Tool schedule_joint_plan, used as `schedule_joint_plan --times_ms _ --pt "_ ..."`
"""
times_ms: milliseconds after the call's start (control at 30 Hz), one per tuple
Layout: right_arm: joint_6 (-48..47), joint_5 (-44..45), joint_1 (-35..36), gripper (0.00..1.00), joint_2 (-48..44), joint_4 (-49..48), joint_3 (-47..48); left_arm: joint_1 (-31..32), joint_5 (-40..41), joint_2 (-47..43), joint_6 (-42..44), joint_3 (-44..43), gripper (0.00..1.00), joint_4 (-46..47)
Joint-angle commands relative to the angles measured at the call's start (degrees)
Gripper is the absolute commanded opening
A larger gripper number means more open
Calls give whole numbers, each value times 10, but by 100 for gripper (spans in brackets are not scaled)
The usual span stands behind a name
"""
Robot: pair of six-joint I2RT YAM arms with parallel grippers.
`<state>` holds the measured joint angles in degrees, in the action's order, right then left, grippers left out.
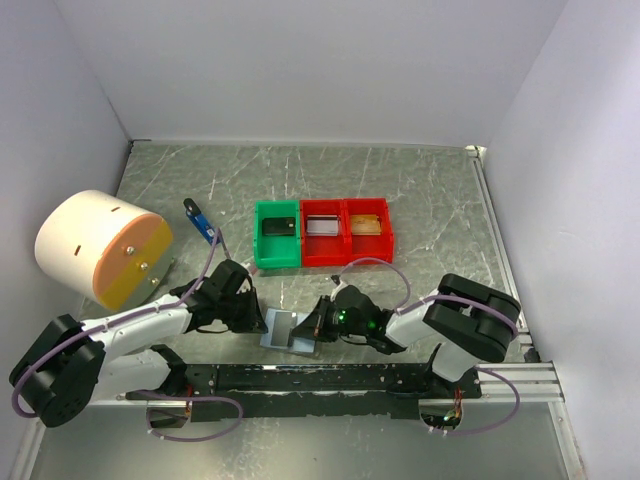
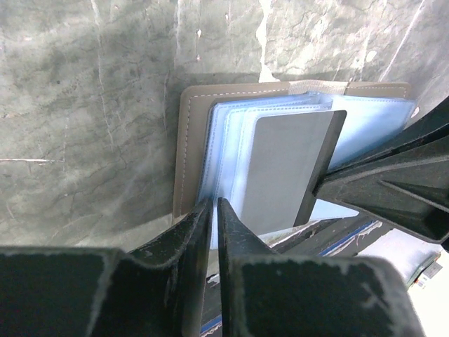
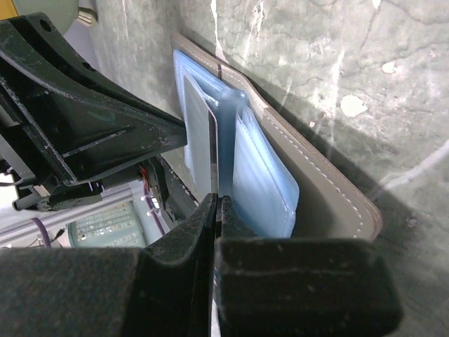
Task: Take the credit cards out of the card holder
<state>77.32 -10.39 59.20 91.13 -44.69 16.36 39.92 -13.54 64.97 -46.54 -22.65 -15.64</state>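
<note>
The card holder (image 1: 283, 327) lies open near the front edge between both grippers. In the left wrist view its taupe cover (image 2: 188, 140) carries pale blue sleeves, and a grey card (image 2: 287, 168) sticks partly out of them. My left gripper (image 2: 212, 207) is shut on the edge of a blue sleeve at the holder's left side. My right gripper (image 3: 216, 202) is shut on the grey card's edge (image 3: 198, 140), beside the blue sleeves and cover (image 3: 330, 189). From above, the left gripper (image 1: 262, 322) and the right gripper (image 1: 316, 328) face each other across the holder.
A green tray (image 1: 277, 235) and two red trays (image 1: 324, 232) (image 1: 367, 228) stand in a row behind, each with a card in it. A white drum with an orange face (image 1: 100, 248) stands far left. A blue-and-black gadget (image 1: 199, 222) lies beside it.
</note>
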Motion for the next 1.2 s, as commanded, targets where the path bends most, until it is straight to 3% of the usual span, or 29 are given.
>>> schedule_joint_plan --times_ms 0,333,567,900,1167 --pt "-11 13 -4 0 -16 25 -11 2 44 -2 8 4 22 -39" --pt "-18 8 -6 0 -11 38 0 3 47 -52 4 -21 34 -64" --pt "-15 7 -7 0 2 30 5 7 -36 -65 20 -24 38 15" --pt "-15 3 -7 0 5 31 8 22 -56 19 13 18 31 100" --pt "-19 11 -10 0 -13 55 0 23 42 20 -24 31 25 24"
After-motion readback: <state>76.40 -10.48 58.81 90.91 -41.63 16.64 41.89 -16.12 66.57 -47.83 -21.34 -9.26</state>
